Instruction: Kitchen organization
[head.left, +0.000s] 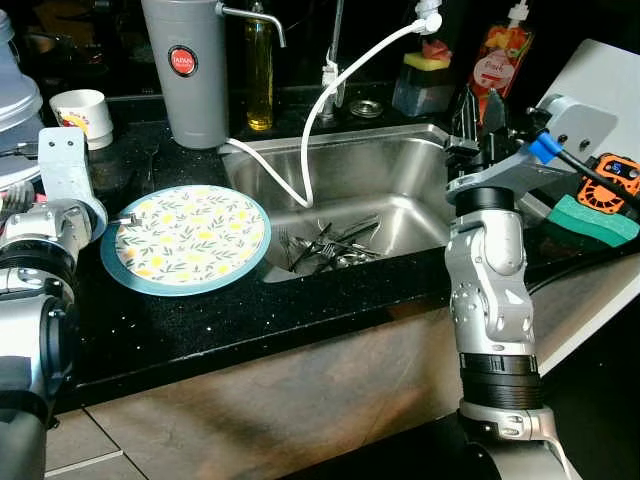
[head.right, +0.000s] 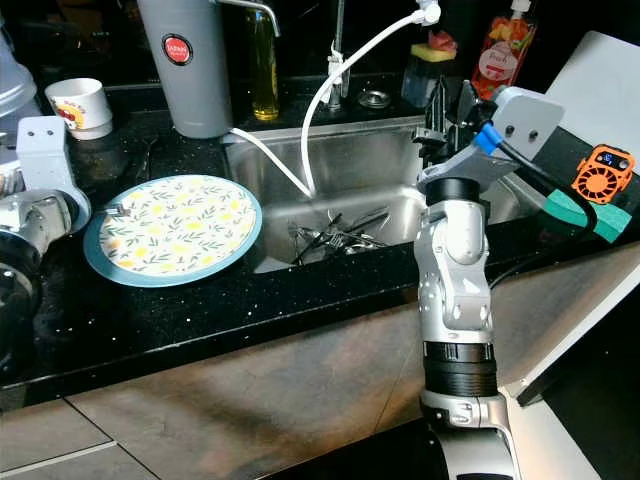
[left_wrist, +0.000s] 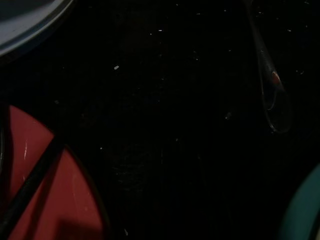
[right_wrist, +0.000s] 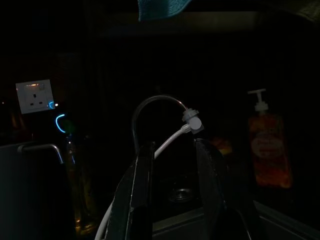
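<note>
Hovering above the right rim of the sink (head.left: 395, 150), the right end effector (head.left: 478, 118) points its black fingers (right_wrist: 142, 195) up with a narrow gap between them, gripping nothing. Cutlery (head.left: 330, 248) lies piled in the sink bottom, a white hose (head.left: 335, 90) dangling above it. Left end effector (head.left: 118, 218) sits at the left edge of the floral plate (head.left: 188, 238) on the black desk (head.left: 250, 320); can't tell if its fingers are apart or closed. Grey thermos (head.left: 185, 70), paper cup (head.left: 82, 112), green sponge (head.left: 592, 220) nearby.
</note>
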